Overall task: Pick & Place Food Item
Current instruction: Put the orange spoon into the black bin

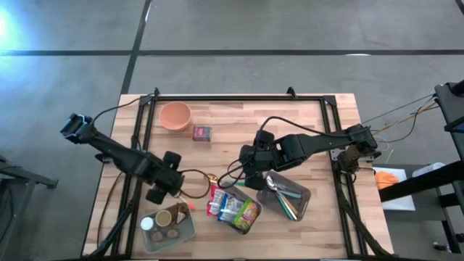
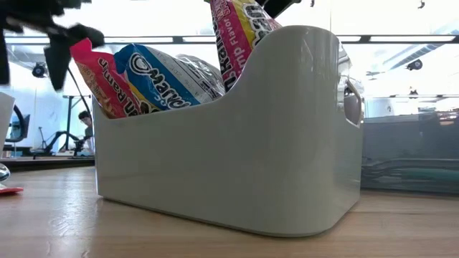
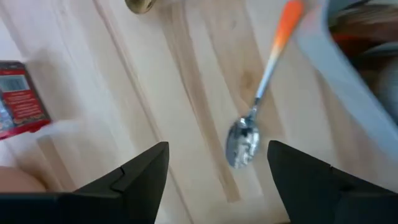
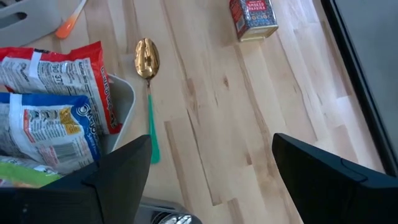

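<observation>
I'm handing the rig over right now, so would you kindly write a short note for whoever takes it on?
Left tool: jaws apart, empty, over the orange-handled spoon lying on the table.
Right tool: open, empty, near the white bin of ramen packets.
Gold spoon with green handle lies beside that bin; red box sits near the orange bowl.
Done: nothing held.
Left: pick and place the item.

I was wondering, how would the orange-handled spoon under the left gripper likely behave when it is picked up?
The orange-handled spoon looks thin and rigid, so probably light and stiff. It lies flat on the wooden table, so the left gripper may struggle to get under it. Its shiny bowl could slip.
</observation>
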You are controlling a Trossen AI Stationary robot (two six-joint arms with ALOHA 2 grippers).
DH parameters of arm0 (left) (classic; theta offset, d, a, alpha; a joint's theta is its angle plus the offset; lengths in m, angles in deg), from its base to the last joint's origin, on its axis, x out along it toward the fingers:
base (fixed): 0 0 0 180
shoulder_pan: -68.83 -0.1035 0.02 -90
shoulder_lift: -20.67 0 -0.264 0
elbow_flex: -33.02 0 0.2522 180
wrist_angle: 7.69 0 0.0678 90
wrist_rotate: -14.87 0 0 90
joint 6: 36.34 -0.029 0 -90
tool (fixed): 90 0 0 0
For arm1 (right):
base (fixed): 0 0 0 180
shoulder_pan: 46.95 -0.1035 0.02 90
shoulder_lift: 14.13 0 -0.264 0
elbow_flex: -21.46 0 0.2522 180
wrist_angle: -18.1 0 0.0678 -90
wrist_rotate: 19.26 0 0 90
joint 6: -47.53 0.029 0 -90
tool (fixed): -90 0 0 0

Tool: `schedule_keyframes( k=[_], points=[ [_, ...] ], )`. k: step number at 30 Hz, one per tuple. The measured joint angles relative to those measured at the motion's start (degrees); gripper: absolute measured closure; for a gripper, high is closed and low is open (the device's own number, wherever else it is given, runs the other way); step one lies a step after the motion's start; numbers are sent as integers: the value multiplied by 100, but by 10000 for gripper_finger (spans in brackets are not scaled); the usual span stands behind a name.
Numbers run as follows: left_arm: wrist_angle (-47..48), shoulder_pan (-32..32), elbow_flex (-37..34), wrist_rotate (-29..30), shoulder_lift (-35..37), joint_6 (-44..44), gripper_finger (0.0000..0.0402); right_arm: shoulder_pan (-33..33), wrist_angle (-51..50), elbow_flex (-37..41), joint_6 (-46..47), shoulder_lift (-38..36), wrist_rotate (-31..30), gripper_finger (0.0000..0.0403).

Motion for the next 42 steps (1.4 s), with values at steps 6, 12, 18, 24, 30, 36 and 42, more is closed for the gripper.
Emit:
schedule_keyframes(
  k=[6, 12, 18, 24, 30, 36, 42],
  points=[
    [-647, -303, -730, -525, 44, -327, 128, 0, -7, 0, 217, 0, 2, 71],
    [-1373, -268, -1066, -903, 50, -775, 128, 0, -7, 0, 227, 0, 2, 71],
    [-1794, -268, -1402, -969, 50, -1306, 129, 0, -9, 0, 218, -1, 30, 71],
    [-2278, -259, -1550, -1233, 48, -1546, 129, 0, -22, 0, 181, 0, 151, 71],
    [-2958, -252, -1758, -1486, -26, -835, 129, 0, -42, 0, 159, 0, 293, 71],
    [-3101, -206, -1853, -1490, -444, -293, 129, 2, -64, 0, 57, -2, 296, 71],
    [-3429, -140, -1806, -1505, -718, -497, 129, 0, -73, 0, -55, 0, 302, 71]
  ],
)
